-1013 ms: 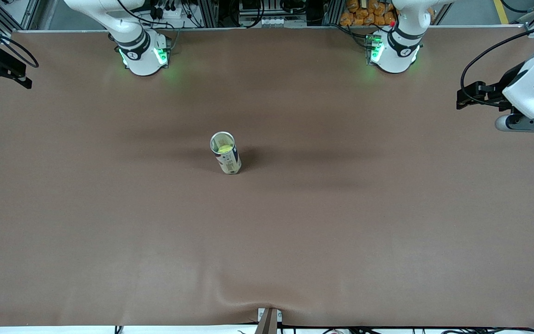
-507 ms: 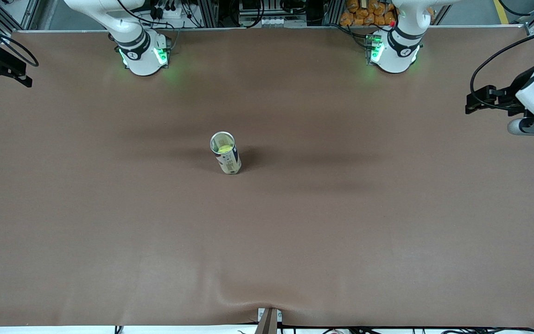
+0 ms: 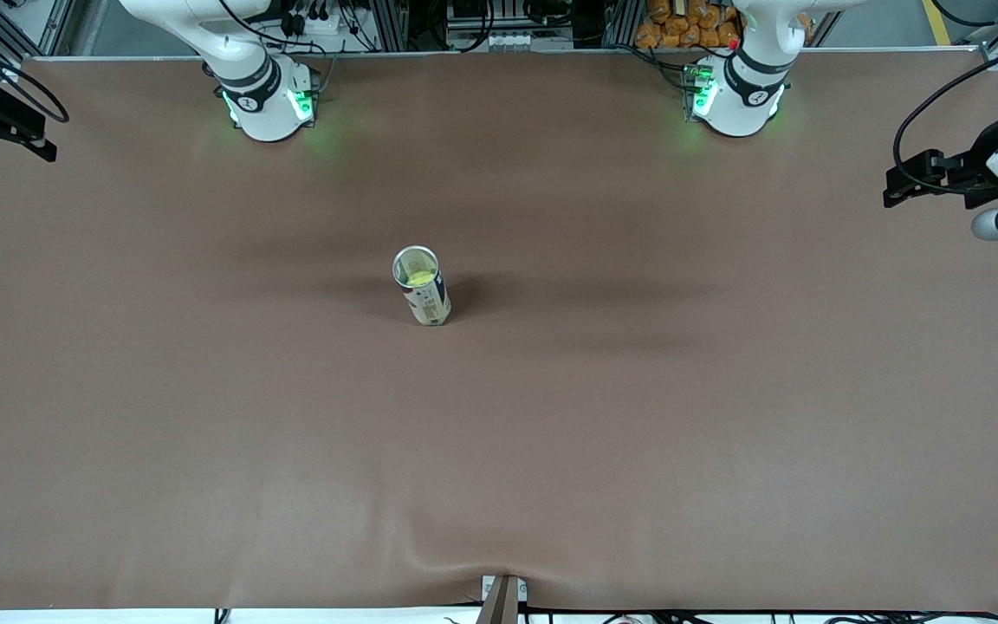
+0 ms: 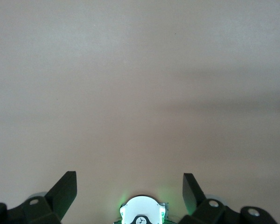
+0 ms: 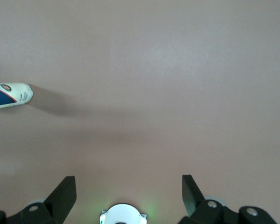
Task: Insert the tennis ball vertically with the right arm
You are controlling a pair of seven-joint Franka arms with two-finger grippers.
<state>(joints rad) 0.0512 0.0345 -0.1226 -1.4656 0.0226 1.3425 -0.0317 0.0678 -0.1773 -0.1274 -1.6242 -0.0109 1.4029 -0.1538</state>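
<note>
The tabletop is carrying a brown mat across its whole width. A can is standing upright near the middle of it, long axis vertical, open mouth pointing up. The can is sitting roughly midway between the two arm ends of the tabletop, nearer to the bases than to the front camera.

The ball is lying inside the can, showing as a yellow-green patch just below the rim. Only its top is showing; the can wall is hiding the rest.

The left tool is hanging over the left arm's end of the tabletop, well apart from the can. The frame edge is cutting off most of its arm. In the left wrist view the left tool is showing both fingers spread wide, with bare mat between them and nothing gripped.

The right tool is hanging at the right arm's end of the tabletop, partly cut off by the frame edge, also well apart from the can. In the right wrist view the right tool is likewise showing its fingers spread and gripping nothing. In that view only the lower part of the can is appearing, at the frame edge; its mouth and the ball are out of frame.
</note>
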